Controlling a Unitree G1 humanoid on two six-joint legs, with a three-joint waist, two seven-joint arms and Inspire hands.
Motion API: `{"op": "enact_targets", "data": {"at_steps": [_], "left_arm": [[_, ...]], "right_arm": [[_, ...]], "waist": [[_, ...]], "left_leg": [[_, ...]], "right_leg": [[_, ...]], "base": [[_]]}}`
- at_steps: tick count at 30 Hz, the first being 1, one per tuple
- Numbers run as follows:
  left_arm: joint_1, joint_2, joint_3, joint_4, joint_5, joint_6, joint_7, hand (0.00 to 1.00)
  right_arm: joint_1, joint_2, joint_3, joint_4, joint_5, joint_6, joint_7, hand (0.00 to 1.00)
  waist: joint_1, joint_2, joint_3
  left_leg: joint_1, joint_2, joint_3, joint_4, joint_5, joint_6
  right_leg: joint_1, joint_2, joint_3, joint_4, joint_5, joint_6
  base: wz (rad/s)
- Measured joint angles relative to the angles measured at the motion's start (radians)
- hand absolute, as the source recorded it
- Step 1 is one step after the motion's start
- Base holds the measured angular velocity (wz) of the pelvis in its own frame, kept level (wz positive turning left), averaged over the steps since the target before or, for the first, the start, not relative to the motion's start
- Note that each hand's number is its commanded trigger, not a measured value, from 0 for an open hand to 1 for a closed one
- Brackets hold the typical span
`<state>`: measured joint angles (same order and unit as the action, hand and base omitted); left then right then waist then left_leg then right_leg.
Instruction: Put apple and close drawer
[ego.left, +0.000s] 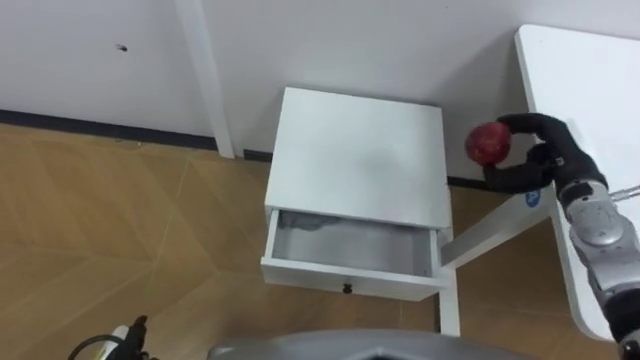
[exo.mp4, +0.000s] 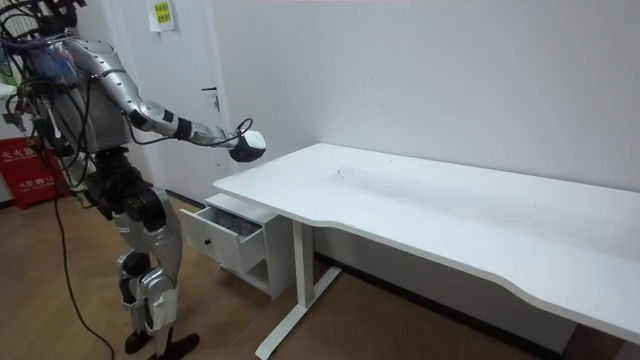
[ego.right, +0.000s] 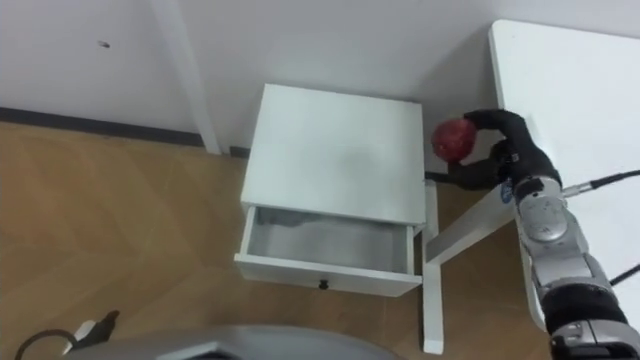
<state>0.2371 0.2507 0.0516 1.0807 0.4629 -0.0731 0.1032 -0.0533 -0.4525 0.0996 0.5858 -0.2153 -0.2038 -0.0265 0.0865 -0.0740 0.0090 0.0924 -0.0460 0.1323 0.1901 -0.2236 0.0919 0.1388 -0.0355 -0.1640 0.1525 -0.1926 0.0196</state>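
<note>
The bedside cabinet (ego.left: 360, 150) sits mid-frame, its drawer (ego.left: 350, 245) pulled out below. The desk (ego.left: 590, 80) lies along the right edge. The apple (ego.left: 487, 144) is between cabinet and desk.

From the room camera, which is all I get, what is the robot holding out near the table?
Observer: An apple, red. The right hand is curled round it.
Operator: The drawer is open, I see. Is anything inside?
Observer: Seen from the head, the drawer looks bare inside.
Operator: Is the apple over the drawer?
Observer: No. From above it shows to the right of the cabinet, beside the table edge.
</note>
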Motion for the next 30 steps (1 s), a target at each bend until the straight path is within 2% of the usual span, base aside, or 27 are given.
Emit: {"op": "enact_targets", "data": {"at_steps": [5, 9, 12, 19, 28, 30], "left_arm": [[-0.012, -0.001, -0.025, 0.0, 0.0, 0.001, -0.015, 0.0], [-0.014, -0.007, -0.034, -0.001, 0.0, 0.004, -0.026, 0.0], [-0.014, -0.013, -0.043, -0.005, 0.002, 0.013, -0.034, 0.0], [-0.05, -0.02, -0.057, -0.009, 0.01, 0.024, -0.041, 0.0], [-0.049, -0.021, -0.063, -0.009, 0.009, 0.024, -0.04, 0.0], [-0.049, -0.023, -0.069, -0.009, 0.009, 0.024, -0.04, 0.0]], "right_arm": [[0.0, 0.029, 0.064, -0.113, -0.03, 0.008, 0.033, 1.0], [0.0, 0.085, 0.078, -0.115, -0.045, 0.011, 0.075, 1.0], [0.0, 0.111, 0.089, -0.127, -0.086, 0.022, 0.096, 1.0], [0.0, 0.144, 0.157, -0.131, -0.164, 0.024, 0.12, 1.0], [0.005, 0.168, 0.175, -0.087, -0.183, 0.032, 0.138, 1.0], [0.009, 0.171, 0.194, -0.063, -0.183, 0.045, 0.141, 1.0]], "waist": [[0.012, 0.004, 0.0006], [0.021, 0.006, 0.0018], [0.026, 0.014, -0.0028], [0.031, 0.018, -0.0038], [0.029, 0.012, -0.0018], [0.028, 0.01, -0.0025]], "left_leg": [[-0.024, -0.001, -0.007, 0.009, 0.0, 0.0], [-0.032, -0.003, -0.024, 0.013, 0.0, 0.0], [-0.044, -0.003, -0.033, 0.016, 0.0, 0.0], [-0.072, -0.003, -0.041, 0.026, 0.001, -0.001], [-0.074, -0.004, -0.042, 0.027, 0.001, -0.001], [-0.082, -0.004, -0.043, 0.03, 0.001, -0.001]], "right_leg": [[-0.017, -0.007, -0.002, -0.001, 0.0, -0.001], [-0.019, -0.007, -0.002, -0.002, 0.0, -0.001], [-0.019, -0.007, -0.014, -0.002, 0.0, -0.001], [-0.038, -0.008, -0.031, -0.002, 0.0, -0.001], [-0.037, -0.008, -0.037, -0.002, 0.0, -0.001], [-0.041, -0.009, -0.041, -0.002, 0.0, -0.001]], "base": [[0.05], [0.11], [0.09], [0.03], [0.0], [0.0]]}}
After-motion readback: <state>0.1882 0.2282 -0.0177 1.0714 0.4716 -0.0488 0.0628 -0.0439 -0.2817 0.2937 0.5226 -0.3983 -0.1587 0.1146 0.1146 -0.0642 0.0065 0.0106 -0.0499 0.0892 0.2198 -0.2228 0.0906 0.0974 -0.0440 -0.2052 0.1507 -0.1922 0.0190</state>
